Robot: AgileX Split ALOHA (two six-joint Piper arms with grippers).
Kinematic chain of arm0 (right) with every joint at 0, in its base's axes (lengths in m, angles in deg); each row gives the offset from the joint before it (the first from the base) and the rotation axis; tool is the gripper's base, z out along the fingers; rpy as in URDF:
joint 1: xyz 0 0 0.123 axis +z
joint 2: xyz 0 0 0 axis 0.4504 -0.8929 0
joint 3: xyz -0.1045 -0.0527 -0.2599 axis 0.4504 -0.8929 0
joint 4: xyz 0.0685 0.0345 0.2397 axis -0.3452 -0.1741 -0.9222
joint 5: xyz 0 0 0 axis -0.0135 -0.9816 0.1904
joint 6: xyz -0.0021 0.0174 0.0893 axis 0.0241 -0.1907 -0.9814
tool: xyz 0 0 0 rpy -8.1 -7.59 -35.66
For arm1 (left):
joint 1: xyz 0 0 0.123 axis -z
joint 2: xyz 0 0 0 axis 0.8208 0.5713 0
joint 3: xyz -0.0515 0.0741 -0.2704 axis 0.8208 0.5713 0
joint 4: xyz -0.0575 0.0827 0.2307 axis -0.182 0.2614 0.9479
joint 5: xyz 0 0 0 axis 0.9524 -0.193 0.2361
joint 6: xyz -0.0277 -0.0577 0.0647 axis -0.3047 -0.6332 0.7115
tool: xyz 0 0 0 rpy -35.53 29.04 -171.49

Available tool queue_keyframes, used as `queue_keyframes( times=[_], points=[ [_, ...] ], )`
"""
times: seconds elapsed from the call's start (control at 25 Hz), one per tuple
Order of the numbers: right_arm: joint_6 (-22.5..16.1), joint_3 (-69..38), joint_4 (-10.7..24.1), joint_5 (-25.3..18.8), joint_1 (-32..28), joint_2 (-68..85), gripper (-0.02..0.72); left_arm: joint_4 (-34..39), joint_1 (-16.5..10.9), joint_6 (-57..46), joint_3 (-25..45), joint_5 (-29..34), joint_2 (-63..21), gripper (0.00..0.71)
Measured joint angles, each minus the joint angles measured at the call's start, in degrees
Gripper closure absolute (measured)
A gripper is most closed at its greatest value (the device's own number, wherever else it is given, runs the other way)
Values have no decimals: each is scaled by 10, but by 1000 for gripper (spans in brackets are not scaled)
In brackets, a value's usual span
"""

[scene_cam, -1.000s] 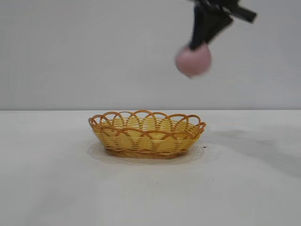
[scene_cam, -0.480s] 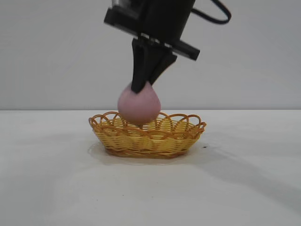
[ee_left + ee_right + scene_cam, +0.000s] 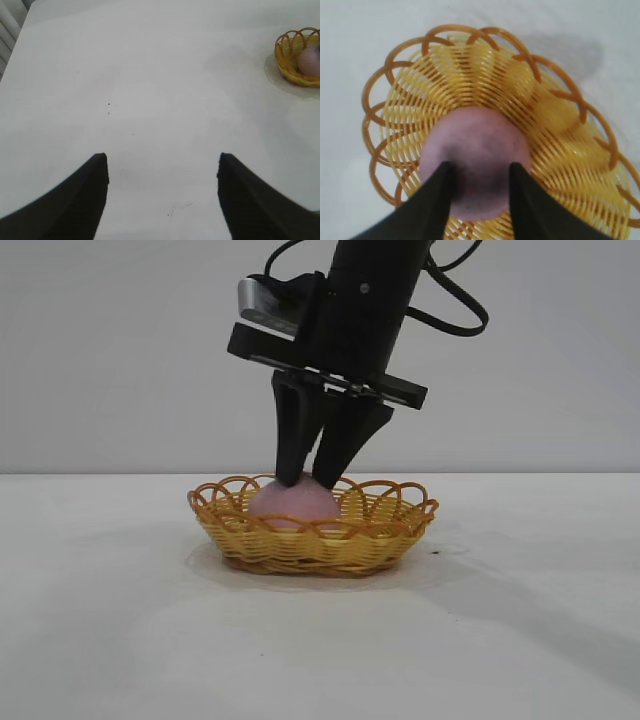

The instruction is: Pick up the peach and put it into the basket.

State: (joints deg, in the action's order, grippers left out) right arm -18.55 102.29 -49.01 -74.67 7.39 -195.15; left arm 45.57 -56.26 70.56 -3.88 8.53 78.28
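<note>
The dusty-pink peach [image 3: 292,505] rests inside the yellow-orange woven basket [image 3: 400,530] at the table's middle, left of the basket's centre. My right gripper [image 3: 309,480] stands straight above it, open, its two black fingers spread with their tips at the peach's top. The right wrist view shows the peach [image 3: 475,150] on the basket's weave [image 3: 560,130] between and below the parted fingers of the gripper [image 3: 481,167]. My left gripper [image 3: 162,160] hangs open over bare table, far from the basket [image 3: 285,50] and peach [image 3: 310,60].
The white table [image 3: 120,640] stretches around the basket on all sides. A plain grey wall stands behind. The right arm's cable [image 3: 460,300] loops above the gripper.
The right gripper came down from the upper right with the peach, lowered it into the basket, and its fingers have spread apart. The left gripper has not moved.
</note>
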Motion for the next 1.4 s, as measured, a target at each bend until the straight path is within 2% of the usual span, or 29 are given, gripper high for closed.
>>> queue_keyframes(
  times=[0.16,0.28,0.4,0.56,0.72,0.92,1.2,1.28,1.4],
  points=[
    [-16,0,1,-2,0,20,384,0,0,0,0,0,0,254],
    [-45,0,19,-5,0,50,363,0,0,0,0,0,0,254],
    [-91,0,51,-6,-17,67,363,0,0,0,0,0,0,254],
    [-157,0,114,-34,-79,68,363,0,0,0,0,0,0,254],
    [-194,-1,164,-54,-150,67,363,0,0,0,0,0,0,254],
    [-206,-1,178,-55,-223,67,363,0,0,0,0,0,0,254],
    [-206,-7,194,-86,-256,67,363,0,0,0,0,0,0,254],
    [-206,-37,195,-88,-260,79,363,0,0,0,0,0,0,254],
    [-206,-133,194,-52,-262,137,363,0,0,0,0,0,0,254]
  ],
)
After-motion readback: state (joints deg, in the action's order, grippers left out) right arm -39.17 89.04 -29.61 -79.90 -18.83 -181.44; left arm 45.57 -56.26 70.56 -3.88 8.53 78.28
